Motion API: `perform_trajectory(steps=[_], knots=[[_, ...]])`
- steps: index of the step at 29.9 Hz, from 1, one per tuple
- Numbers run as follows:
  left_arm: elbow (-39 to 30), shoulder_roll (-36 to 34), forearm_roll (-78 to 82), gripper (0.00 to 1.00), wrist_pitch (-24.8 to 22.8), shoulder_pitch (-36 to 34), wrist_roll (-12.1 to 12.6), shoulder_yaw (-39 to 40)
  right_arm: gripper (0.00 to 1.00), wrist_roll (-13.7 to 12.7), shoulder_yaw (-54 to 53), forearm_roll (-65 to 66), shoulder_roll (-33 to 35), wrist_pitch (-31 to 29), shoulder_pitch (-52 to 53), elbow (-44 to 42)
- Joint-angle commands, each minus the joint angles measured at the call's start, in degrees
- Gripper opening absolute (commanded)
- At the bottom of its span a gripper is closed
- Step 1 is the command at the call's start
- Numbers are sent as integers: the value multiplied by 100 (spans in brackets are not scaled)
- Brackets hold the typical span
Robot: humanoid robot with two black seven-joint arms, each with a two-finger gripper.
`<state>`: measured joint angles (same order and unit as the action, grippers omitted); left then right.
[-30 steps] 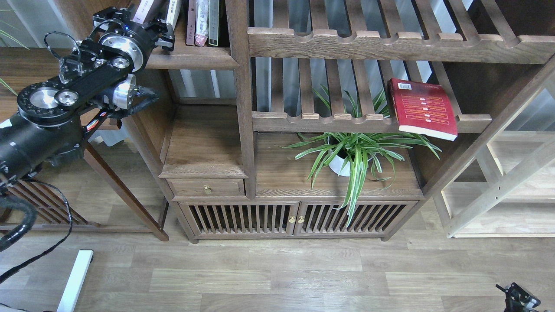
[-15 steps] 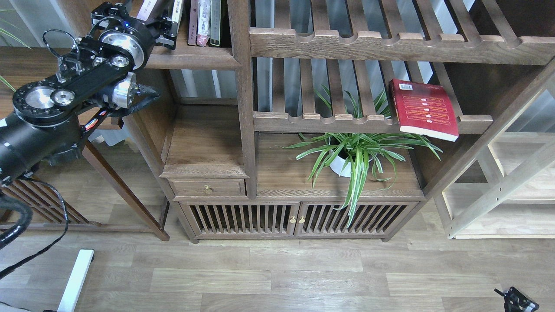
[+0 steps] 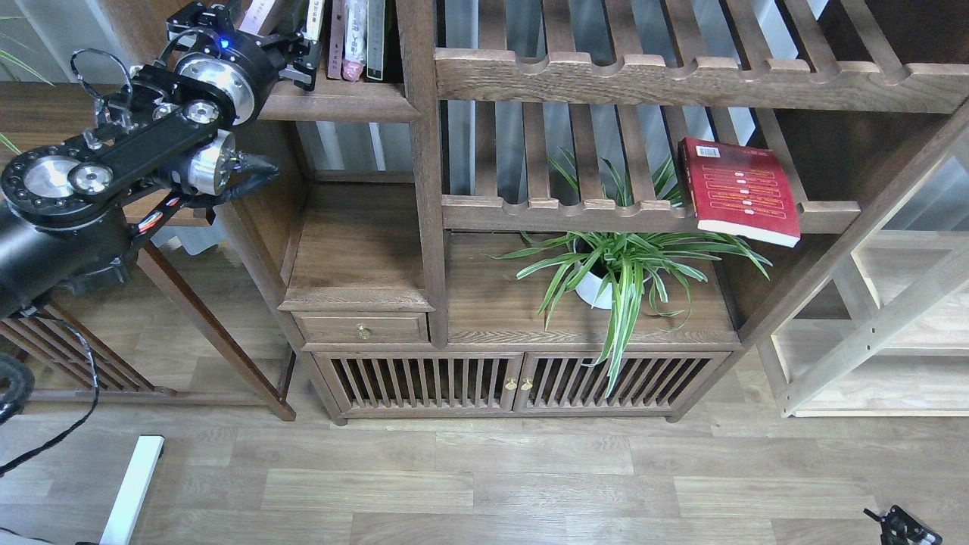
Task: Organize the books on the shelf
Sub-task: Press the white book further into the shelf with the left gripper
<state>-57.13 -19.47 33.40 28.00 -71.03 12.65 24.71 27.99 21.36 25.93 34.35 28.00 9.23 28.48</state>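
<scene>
the left gripper (image 3: 291, 34) is up at the shelf (image 3: 337, 106), the dark board at the top left. its fingers sit either side of a pale lavender book (image 3: 257, 11) that leans there at a slant; they appear closed on it, but the top of the frame cuts off most of the book and the contact itself cannot be confirmed. a few upright volumes (image 3: 356, 38) already stand just to the right of it, against the post.

the red book (image 3: 738, 189) lies flat on the slatted rack (image 3: 643, 212) at right, well apart from the shelf, above the potted plant (image 3: 617, 265). it is not yet filed. no yellow-green book can be told apart here.

the right gripper (image 3: 901, 526) shows only as a dark tip at the bottom right corner; its state cannot be judged.

judgement on the step: the leaning book needs bringing upright and sliding right until it touches the standing row, base kept on the board. release should wait until the neighbours support it, or it may tip back leftward.

against the frame a second ago: the left arm has drawn upward and slightly left, and the gripper has shifted right toward the row. the red book and plant lie as they did.
</scene>
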Motion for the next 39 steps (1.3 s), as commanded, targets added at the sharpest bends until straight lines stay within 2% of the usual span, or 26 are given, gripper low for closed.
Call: perform_trajectory(steps=[1,4,8,12,15,25,39], knots=[[0,-13,0,55,0,1,18,-10,100,1,0,9,-34,0,0,0],[0,-74,0,38,0,1,71,-19,100,1,0,9,-34,0,0,0],[0,-110,0,24,-22,1,62,-28,100,1,0,0,-34,0,-9,0],[0,-154,0,4,-40,1,71,-19,100,1,0,0,-43,0,-9,0],[0,-154,0,0,-14,1,53,-2,100,1,0,0,-52,0,-35,0],[0,-92,0,0,0,1,-26,446,100,1,0,0,-78,0,-79,0],[35,224,-413,0,0,27,-334,737,100,1,0,-17,-104,0,-114,0]])
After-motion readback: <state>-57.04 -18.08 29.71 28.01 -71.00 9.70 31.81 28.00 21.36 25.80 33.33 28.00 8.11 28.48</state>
